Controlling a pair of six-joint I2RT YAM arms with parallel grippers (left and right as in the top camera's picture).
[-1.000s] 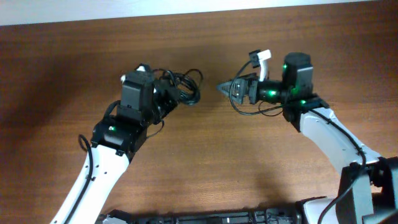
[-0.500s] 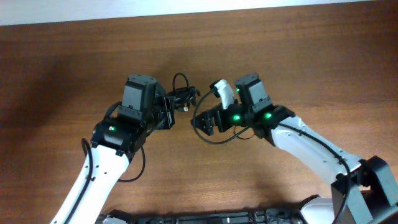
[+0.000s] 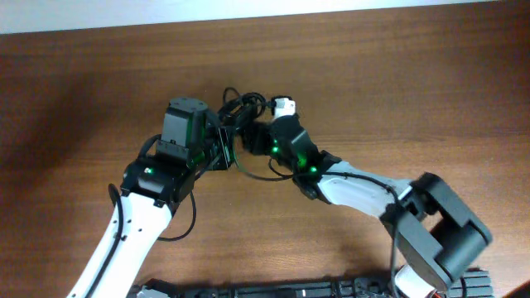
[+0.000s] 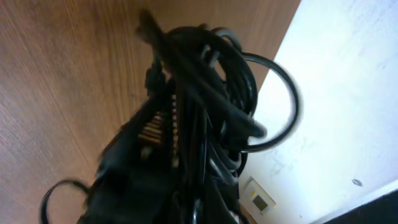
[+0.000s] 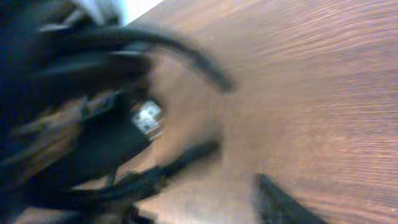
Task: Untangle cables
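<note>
The cables (image 3: 242, 110) are a bunch of thin black cords with loose loops, lifted at the tip of my left gripper (image 3: 225, 141). In the left wrist view the cables (image 4: 211, 81) fill the frame right in front of the camera. My left gripper's fingers are lost in the dark blur behind them, and it looks shut on the bunch. My right gripper (image 3: 251, 136) is right beside the bunch, on its right and facing left. In the blurred right wrist view the right gripper (image 5: 205, 199) is open. One fingertip (image 5: 280, 199) shows at lower right and the cords (image 5: 93, 155) lie at left.
The brown wooden table (image 3: 397, 91) runs to a white wall strip (image 3: 331, 7) at the far edge. The right arm's own thicker black wire (image 3: 252, 172) loops below the grippers. Both arms meet close together at mid-table.
My right gripper has swung left from the table's right of centre to the bunch. My left gripper has kept hold of the cables and barely moved.
</note>
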